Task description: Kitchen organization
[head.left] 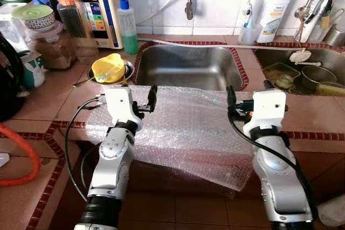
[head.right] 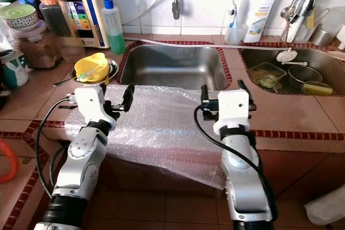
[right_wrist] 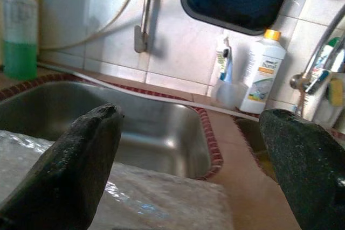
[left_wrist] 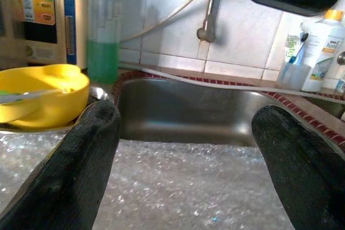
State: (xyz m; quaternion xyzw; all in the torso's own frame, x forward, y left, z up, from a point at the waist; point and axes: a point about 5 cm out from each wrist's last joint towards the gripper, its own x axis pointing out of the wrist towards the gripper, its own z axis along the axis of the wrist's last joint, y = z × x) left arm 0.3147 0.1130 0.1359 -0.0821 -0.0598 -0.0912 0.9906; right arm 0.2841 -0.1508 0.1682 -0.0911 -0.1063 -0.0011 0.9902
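A sheet of clear bubble wrap (head.left: pixel 183 127) lies on the tiled counter in front of the steel sink (head.left: pixel 183 68) and hangs over the counter's front edge. My left gripper (head.left: pixel 139 94) hovers over the sheet's left end. It is open, with the wrap and the sink basin (left_wrist: pixel 183 117) showing between its fingers (left_wrist: pixel 81 165). My right gripper (head.left: pixel 249 92) is over the sheet's right end, also open with nothing held. Past its fingertips (right_wrist: pixel 81 154) are the sink's right corner and the tiled wall.
A yellow bowl (head.left: pixel 108 68) sits in a metal dish left of the sink, beside a green soap bottle (head.left: pixel 128 25). Jars (head.left: pixel 75 20) and a water purifier (head.left: pixel 97 4) crowd the back left. A second sink (head.left: pixel 302 74) on the right holds dishes. A white detergent bottle (head.left: pixel 274 12) stands behind.
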